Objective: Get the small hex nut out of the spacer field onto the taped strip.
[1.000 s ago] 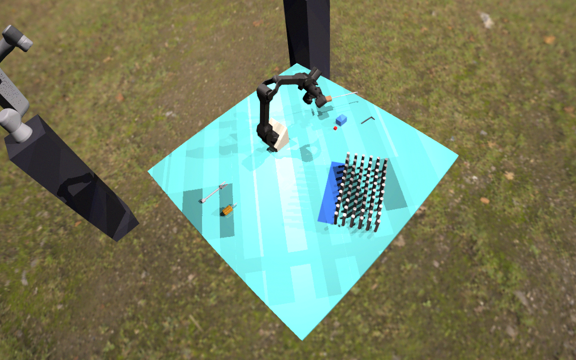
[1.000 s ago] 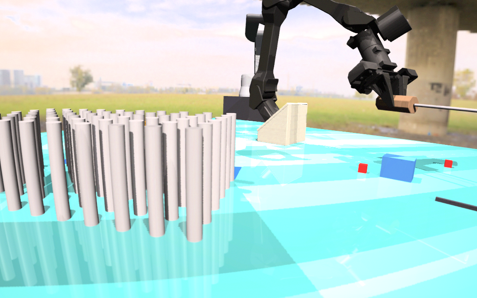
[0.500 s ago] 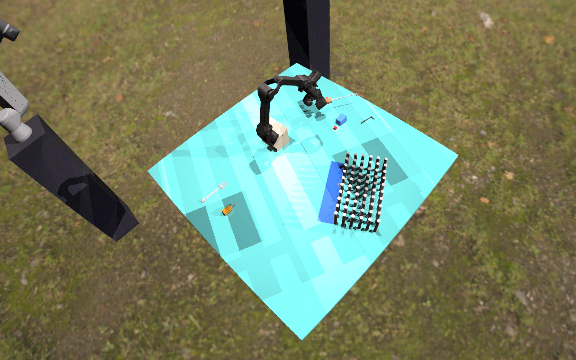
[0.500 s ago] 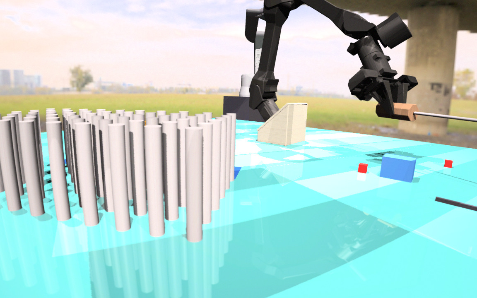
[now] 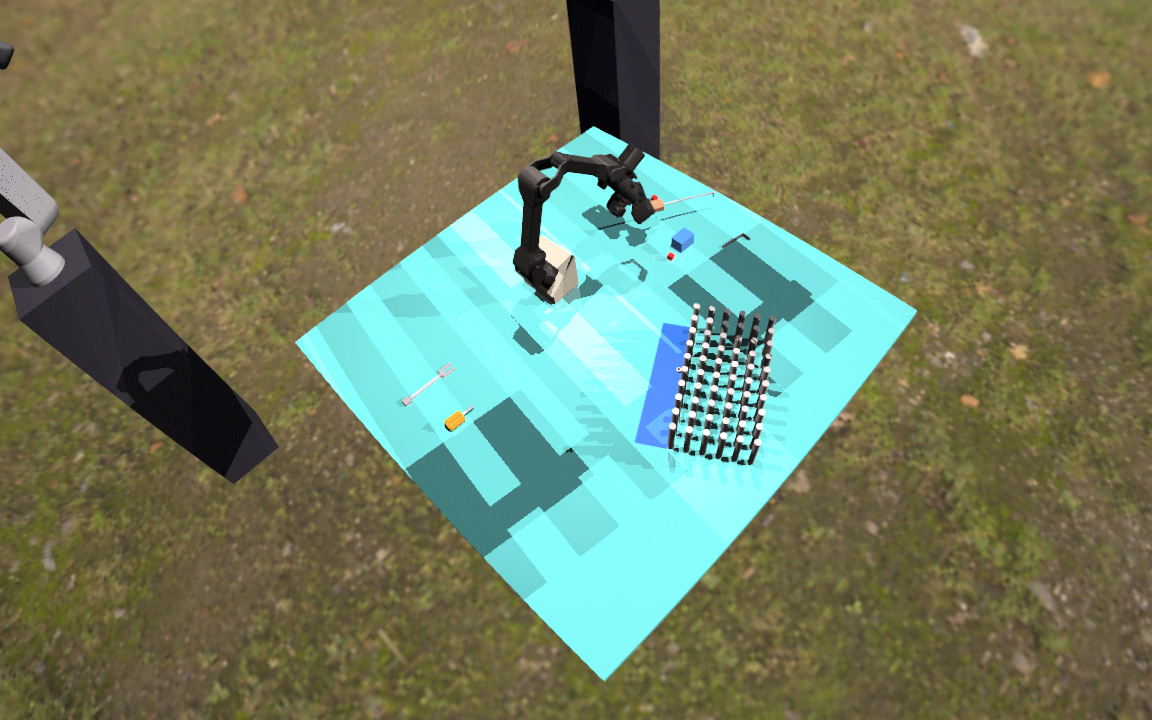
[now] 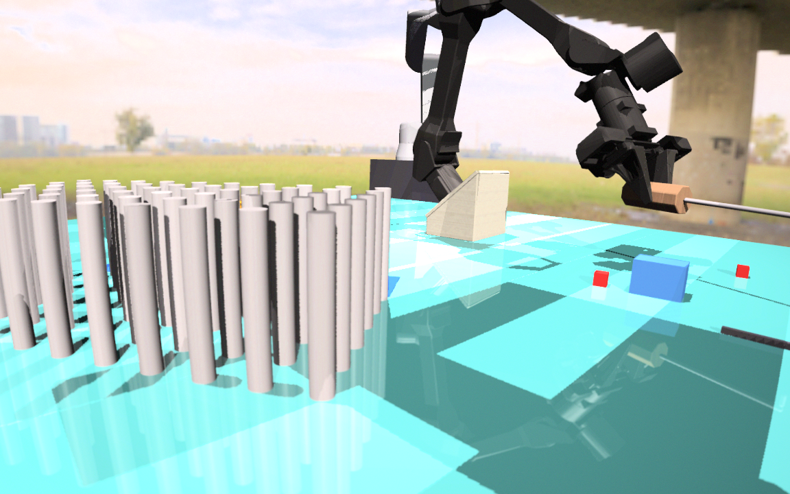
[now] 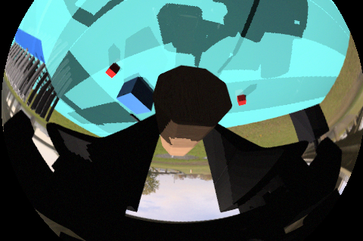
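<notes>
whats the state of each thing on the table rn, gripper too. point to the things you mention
gripper [image 5: 653, 207] [image 6: 646, 191] [image 7: 181, 119]: shut on the hooked tool's handle
hooked tool [image 5: 659, 205] [image 6: 668, 197] [image 7: 193, 95]: held above the table
spacers [image 5: 695, 308] [image 6: 321, 307] [image 7: 35, 78]: upright in the top and exterior views
black angled tool [image 5: 735, 239] [image 6: 772, 345]: lying down
fork-ended tool [image 5: 425, 386]: lying down
orange-handled tool [image 5: 455, 420]: lying down
blue block [image 5: 682, 240] [image 6: 658, 278] [image 7: 134, 102]: resting on the table

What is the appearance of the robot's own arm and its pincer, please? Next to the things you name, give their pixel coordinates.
The arm [image 5: 533, 214] [image 6: 454, 67] is matte black, with angular, blocky segments and a cylindrical housing near the wrist. The pincer [image 5: 652, 207] [image 6: 642, 191] [image 7: 181, 119] is also black, with two tapering fingers. I see no readable markings.
</notes>
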### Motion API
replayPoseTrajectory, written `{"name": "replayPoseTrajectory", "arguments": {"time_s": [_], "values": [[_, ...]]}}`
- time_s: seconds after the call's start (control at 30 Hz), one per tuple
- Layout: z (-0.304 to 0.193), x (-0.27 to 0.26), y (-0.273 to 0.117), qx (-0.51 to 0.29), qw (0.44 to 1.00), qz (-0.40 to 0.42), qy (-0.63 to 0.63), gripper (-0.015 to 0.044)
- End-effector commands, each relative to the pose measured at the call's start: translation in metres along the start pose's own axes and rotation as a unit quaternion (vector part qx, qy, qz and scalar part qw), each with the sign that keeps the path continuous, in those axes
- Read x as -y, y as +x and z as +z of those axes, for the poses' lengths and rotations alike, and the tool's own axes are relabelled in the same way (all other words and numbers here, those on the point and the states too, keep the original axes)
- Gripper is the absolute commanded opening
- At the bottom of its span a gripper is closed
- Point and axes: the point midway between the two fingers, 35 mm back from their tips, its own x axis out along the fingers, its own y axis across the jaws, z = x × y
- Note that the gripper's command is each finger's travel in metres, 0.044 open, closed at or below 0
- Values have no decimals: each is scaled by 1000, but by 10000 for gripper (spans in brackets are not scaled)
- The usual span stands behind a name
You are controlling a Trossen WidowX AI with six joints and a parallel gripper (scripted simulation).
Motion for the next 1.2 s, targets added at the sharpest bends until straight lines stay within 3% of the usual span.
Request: {"name": "replayPoseTrajectory", "arguments": {"time_s": [0.0,1.17], "values": [[2,0,3,-2,1000,0,-1,0],[25,-2,33,-2,1000,0,-1,0]]}}
